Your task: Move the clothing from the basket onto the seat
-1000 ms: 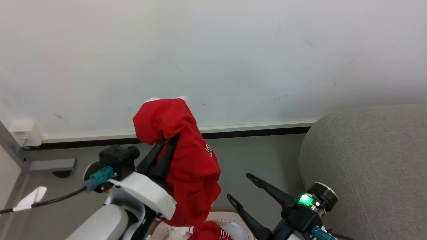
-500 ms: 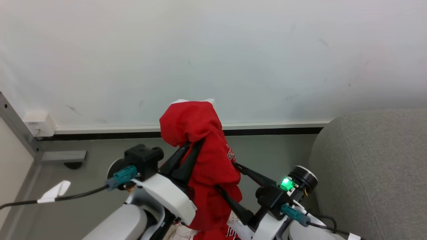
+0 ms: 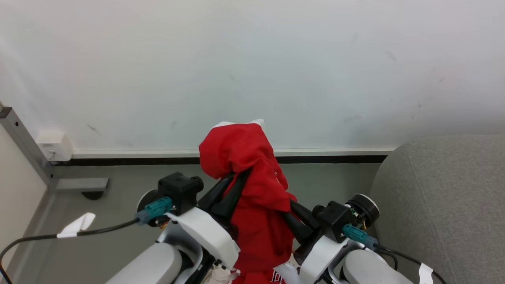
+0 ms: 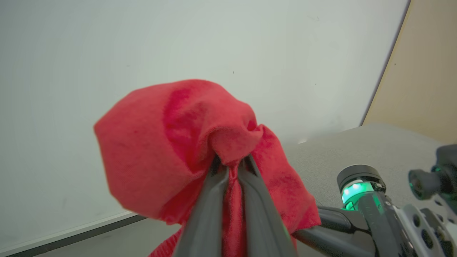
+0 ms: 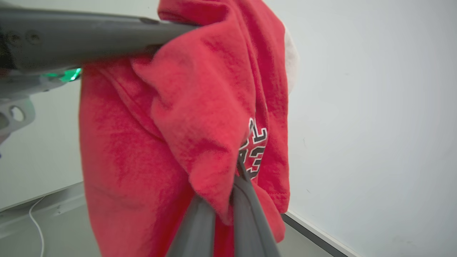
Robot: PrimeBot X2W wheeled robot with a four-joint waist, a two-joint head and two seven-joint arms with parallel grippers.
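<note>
A red garment of the clothing [image 3: 254,197] hangs in the air in front of the wall, with white trim at its top and black-and-white lettering [image 5: 255,150] on one side. My left gripper [image 3: 242,179] is shut on its upper fold, fingertips buried in the cloth [image 4: 232,162]. My right gripper [image 3: 294,215] is shut on a lower fold of the same garment [image 5: 232,185]. More red cloth [image 3: 272,278] shows at the bottom edge. The basket is hidden beneath my arms. The grey seat [image 3: 446,197] stands to the right, close to my right wrist.
A pale wall [image 3: 276,71] with a dark baseboard [image 3: 138,160] runs behind. A wall socket box [image 3: 53,146] and a metal post [image 3: 23,146] are at the left. A black cable with a white tag [image 3: 75,228] trails over the grey floor [image 3: 118,197].
My right gripper came in from the right, open, and has shut on the garment's lower part. The left gripper kept its hold. The camera shifted a little.
</note>
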